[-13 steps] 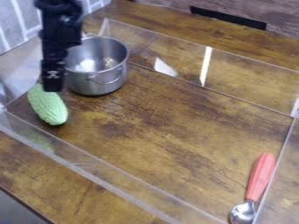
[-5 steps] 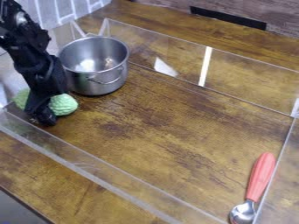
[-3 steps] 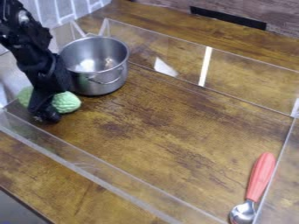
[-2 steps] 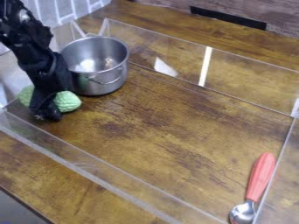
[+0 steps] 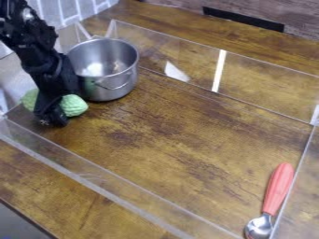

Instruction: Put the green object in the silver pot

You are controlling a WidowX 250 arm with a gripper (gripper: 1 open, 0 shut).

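Observation:
The green object point(image 5: 75, 106), a bumpy light-green lump, lies on the wooden floor of the clear tray, just in front and to the left of the silver pot point(image 5: 104, 67). My black gripper point(image 5: 50, 114) points steeply down onto the middle of it. Its fingers straddle the lump, and green shows on both sides of them. The dark fingers hide how tightly they sit on it. The pot stands upright and its inside looks bare.
A clear-walled tray rim point(image 5: 149, 210) fences the wooden work area, with a low front wall just below the gripper. A red-handled metal spoon point(image 5: 270, 204) lies at the front right corner. A tiled wall rises at the far left.
The arm came down from above the pot's left side onto the green object. Over the last second it has shifted slightly to the right; the green lump's right end sits slightly higher in the picture.

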